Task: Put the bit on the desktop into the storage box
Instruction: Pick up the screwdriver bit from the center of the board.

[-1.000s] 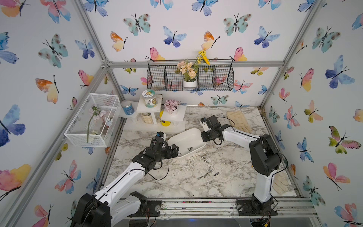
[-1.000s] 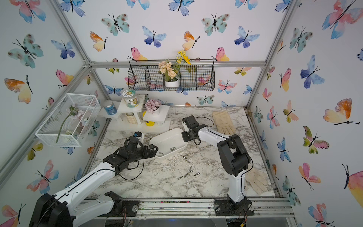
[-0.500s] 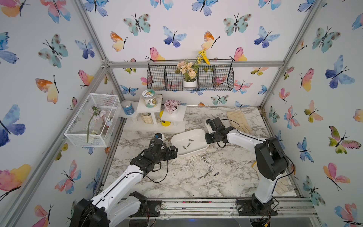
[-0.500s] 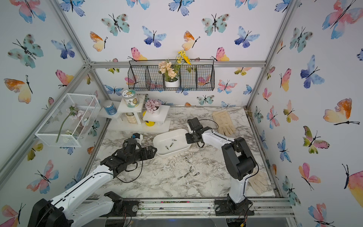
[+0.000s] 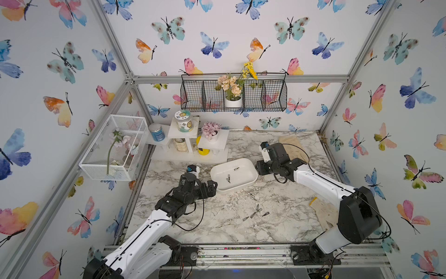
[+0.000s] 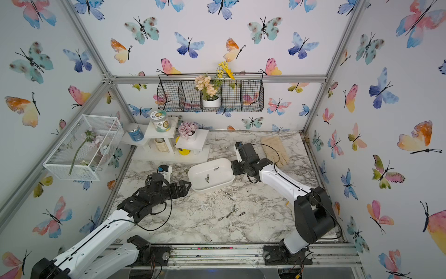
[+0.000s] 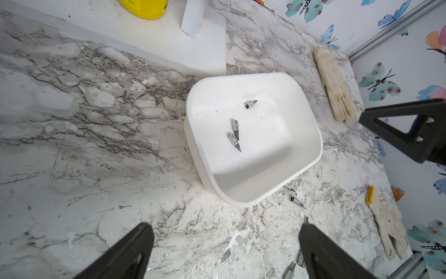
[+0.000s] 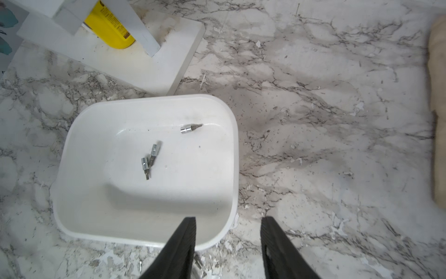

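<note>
The white storage box (image 5: pixel 233 175) (image 6: pixel 211 176) lies flat on the marble desktop (image 5: pixel 217 224), with three silver bits (image 7: pixel 235 135) (image 8: pixel 149 157) inside. Several more bits (image 5: pixel 255 212) (image 6: pixel 231 212) lie loose on the desktop in front of the box, two of them (image 5: pixel 251 195) close to its front rim. My left gripper (image 5: pixel 213 188) (image 7: pixel 224 251) is wide open and empty, just off the box's left front corner. At the box's right end my right gripper (image 5: pixel 260 169) (image 8: pixel 228 241) is open and holds nothing; one finger hangs over the box's corner.
A white stepped shelf (image 5: pixel 193 147) with jars and a yellow tub stands behind the box. One beige glove (image 5: pixel 292 145) lies at the back right, another (image 5: pixel 323 210) at the front right. A white mesh cage (image 5: pixel 113 147) hangs on the left wall and a black wire basket (image 5: pixel 234 96) on the back wall.
My right gripper has opened, let go of the box's rim and drawn back to the right. The box went from tilted to flat and shifted right. The left arm pulled back slightly.
</note>
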### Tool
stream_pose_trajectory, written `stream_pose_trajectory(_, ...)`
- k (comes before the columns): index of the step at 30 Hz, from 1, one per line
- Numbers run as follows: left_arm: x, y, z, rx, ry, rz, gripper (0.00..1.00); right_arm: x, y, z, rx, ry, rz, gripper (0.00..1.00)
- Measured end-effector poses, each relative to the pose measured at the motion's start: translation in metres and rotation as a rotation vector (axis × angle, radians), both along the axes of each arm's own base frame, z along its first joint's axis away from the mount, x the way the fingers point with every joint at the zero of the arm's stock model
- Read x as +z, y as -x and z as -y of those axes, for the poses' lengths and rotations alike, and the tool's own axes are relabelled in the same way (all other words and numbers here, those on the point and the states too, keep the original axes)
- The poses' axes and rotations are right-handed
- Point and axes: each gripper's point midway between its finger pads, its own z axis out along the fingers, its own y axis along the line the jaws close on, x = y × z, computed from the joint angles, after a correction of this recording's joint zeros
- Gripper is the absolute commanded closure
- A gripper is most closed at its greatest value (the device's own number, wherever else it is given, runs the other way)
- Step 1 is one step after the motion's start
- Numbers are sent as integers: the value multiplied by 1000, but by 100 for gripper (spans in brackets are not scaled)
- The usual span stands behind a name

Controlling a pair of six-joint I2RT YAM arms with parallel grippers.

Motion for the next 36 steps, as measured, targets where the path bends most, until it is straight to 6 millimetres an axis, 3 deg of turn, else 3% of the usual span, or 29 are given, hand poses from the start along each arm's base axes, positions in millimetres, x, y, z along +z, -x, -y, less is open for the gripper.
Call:
stream_pose_trajectory(8, -4, 16, 6, -50, 21, 5, 1, -21, 56, 11, 58, 8, -95, 50)
stream_pose_trajectory(13, -3, 28, 18, -98, 40, 7, 1, -47, 89, 0, 127, 44, -179, 50)
stream_pose_trajectory(19, -7, 44, 31, -151, 62, -3, 1, -66, 114, -17, 190, 75, -228, 50)
stream_pose_trajectory(25, -21, 51, 31, -155, 60, -34, 1, -92, 121, -24, 215, 124, -277, 52)
stream_pose_trajectory(36, -24, 48, 31, -140, 57, -39, 1, -119, 111, -26, 206, 178, -270, 57)
